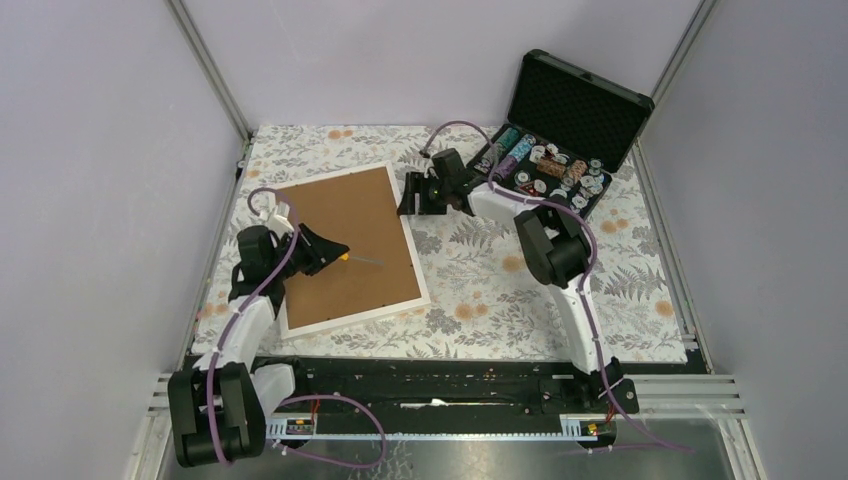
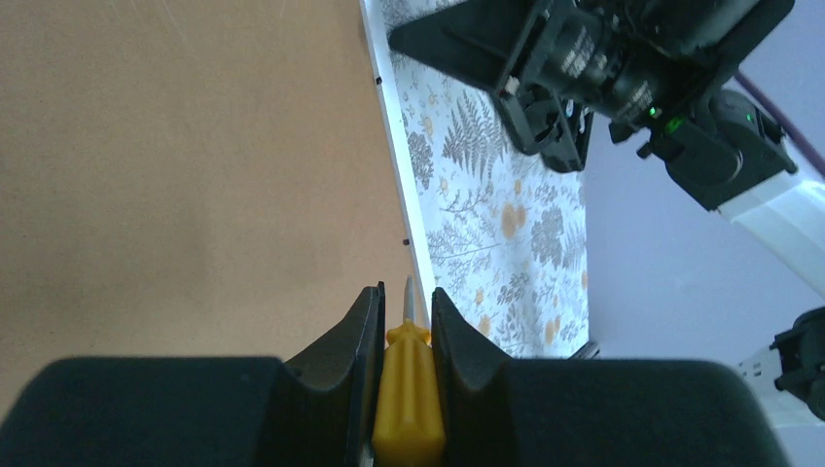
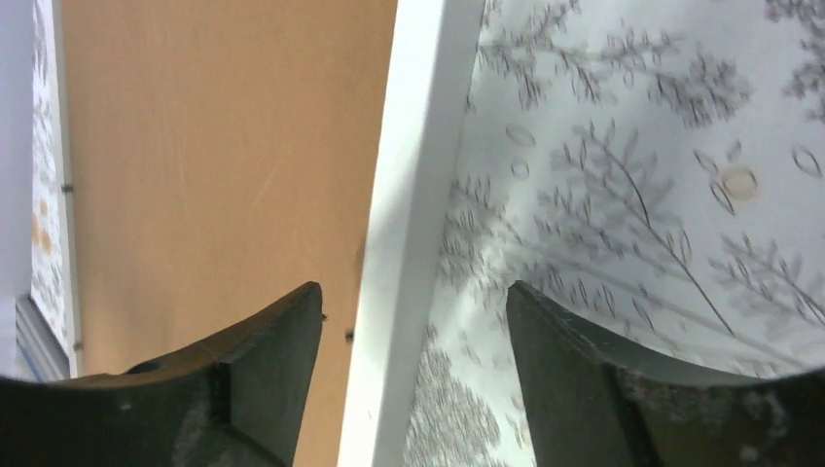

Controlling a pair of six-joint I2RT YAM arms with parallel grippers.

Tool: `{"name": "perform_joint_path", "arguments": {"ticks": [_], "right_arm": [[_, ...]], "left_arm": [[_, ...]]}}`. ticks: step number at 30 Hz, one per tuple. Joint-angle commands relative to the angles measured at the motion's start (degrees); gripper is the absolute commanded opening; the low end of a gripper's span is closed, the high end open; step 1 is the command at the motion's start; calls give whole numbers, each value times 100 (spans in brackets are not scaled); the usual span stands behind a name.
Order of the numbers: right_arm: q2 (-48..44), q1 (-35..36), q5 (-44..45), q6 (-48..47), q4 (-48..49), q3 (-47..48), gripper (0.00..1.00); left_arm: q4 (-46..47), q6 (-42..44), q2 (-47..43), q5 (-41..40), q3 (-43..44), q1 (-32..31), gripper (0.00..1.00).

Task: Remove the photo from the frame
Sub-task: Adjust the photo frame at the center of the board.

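Observation:
The frame (image 1: pixel 350 245) lies face down on the floral cloth, its brown fibreboard back up and its narrow white border (image 1: pixel 412 250) around it. The photo is hidden under the back. My left gripper (image 1: pixel 335 254) is over the frame's left part, shut on a yellow-handled screwdriver (image 2: pixel 409 389) whose thin metal tip (image 1: pixel 370 261) points right over the board. My right gripper (image 1: pixel 408 200) is open at the frame's right edge. In the right wrist view its fingers (image 3: pixel 282 341) straddle the white border (image 3: pixel 409 243), one over the brown back, one over the cloth.
An open black foam-lined case (image 1: pixel 565 130) of poker chips stands at the back right. The floral cloth (image 1: pixel 520 290) covers the table. Grey walls and metal rails (image 1: pixel 205 70) enclose the cell. Small black tabs (image 2: pixel 405 241) sit along the frame's inner edge.

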Motion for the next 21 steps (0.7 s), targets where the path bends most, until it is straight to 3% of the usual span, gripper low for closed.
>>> {"name": "perform_joint_path", "arguments": {"ticks": [1,6,9,14,21], "right_arm": [[-938,-143,-591,-253,-334,-560,80],[-1873,-152,-952,-229,-147,-1660,85],[-2211,-144,-1219,-133,74,-2387,82],[-2561,-128,-1785,283,1299,-3654,73],[-2246,225,-1703,361,1220,-3616,70]], "left_arm": [[1419,-1007,-390,-284,-420,-58,0],[1778,-1201,-764,-758,-823,-551,0],[2184,-1337,-691,-1034,-1110,-771,0],[2482,-1161,-189,-1125,-1116,-790,0],[2395,-1008,153,-1026,-899,-781,0]]}}
